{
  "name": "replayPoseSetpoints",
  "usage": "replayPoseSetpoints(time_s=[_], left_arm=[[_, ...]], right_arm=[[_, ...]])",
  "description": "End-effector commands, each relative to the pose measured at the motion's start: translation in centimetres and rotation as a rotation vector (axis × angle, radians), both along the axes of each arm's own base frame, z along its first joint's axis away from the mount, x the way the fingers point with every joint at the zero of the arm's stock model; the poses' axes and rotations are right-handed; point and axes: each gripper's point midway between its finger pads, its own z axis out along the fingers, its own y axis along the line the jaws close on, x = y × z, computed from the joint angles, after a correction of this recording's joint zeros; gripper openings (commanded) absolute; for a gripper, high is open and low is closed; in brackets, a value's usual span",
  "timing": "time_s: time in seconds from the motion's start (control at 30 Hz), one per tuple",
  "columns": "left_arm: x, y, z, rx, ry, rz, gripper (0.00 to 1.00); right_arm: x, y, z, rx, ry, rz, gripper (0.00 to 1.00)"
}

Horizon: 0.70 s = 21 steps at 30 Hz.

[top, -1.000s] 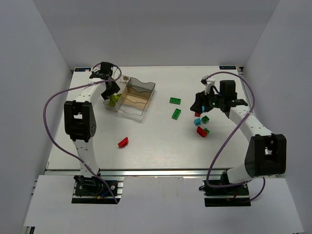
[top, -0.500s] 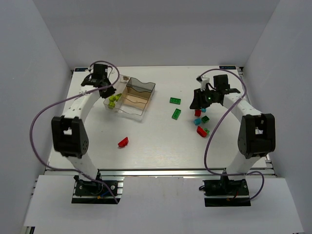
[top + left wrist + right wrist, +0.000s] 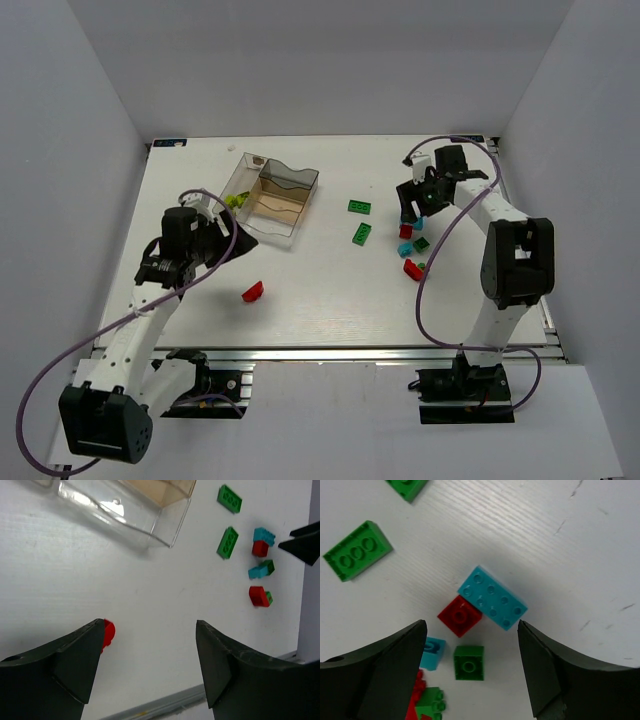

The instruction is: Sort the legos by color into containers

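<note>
Clear glossy plastic tray [image 3: 145,522], seemingly matt table [image 3: 150,595]

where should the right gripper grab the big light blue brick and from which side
Probably from straight above: the light blue brick lies flat, studs up. Pinch its two long sides at the end away from the red brick, which touches one long side near the other end. The right gripper is open above it.

No readable text, label, brand or number shows in any of the views.
</note>
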Motion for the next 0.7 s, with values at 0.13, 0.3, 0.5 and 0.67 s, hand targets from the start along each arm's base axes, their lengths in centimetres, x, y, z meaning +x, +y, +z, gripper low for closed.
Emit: replayPoseSetpoints(time_s=[0.13, 0.3, 0.5, 0.67], left_arm=[[-3.3, -0.5, -0.9, -0.054, 0.041, -0.022, 0.85], [-3.8, -0.5, -1.3, -0.054, 0.063, -0.021, 0.86], [-3.7, -0.6, -1.5, -0.064, 0.070, -0.021, 0.87], [-3.4, -0.8, -1.4, -0.073, 0.071, -0.018, 0.89]], right_arm=[[3.1, -4.0, 1.1, -0.132, -0.059, 0.142, 0.77], [2.1, -5.1, -2.0, -0.143, 0.039, 0.429, 0.62], [1.5, -4.5, -3.0, -0.147, 0.010, 0.658, 0.65], [2.6, -3.4, -3.1, -0.119, -0.032, 0.704, 0.73]])
